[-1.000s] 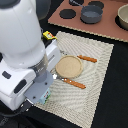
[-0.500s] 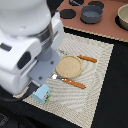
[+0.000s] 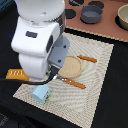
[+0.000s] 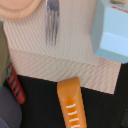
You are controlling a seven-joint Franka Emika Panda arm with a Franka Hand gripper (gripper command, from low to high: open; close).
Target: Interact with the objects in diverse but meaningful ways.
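The orange ridged bread loaf (image 3: 16, 75) lies on the dark table just off the placemat's edge, at the exterior view's left. It also shows in the wrist view (image 4: 72, 102). The small pale blue carton (image 3: 41, 93) stands on the placemat's near corner and also shows in the wrist view (image 4: 112, 30). The dark grey pot (image 3: 91, 14) sits on the brown board at the back. My arm's white body hangs beside the plate and hides part of the gripper. Its fingers do not show clearly in either view. The yellow packet is out of view.
The beige placemat (image 3: 97, 87) holds a round tan plate (image 3: 70, 66), with a knife (image 3: 87, 58) and a fork (image 3: 75, 83) beside it. A tan bowl (image 3: 122, 17) sits at the back right. Dark burner discs (image 3: 70, 13) lie on the brown board.
The arm has risen and shifted toward the back. This uncovers first the blue carton and then the orange loaf at the left.
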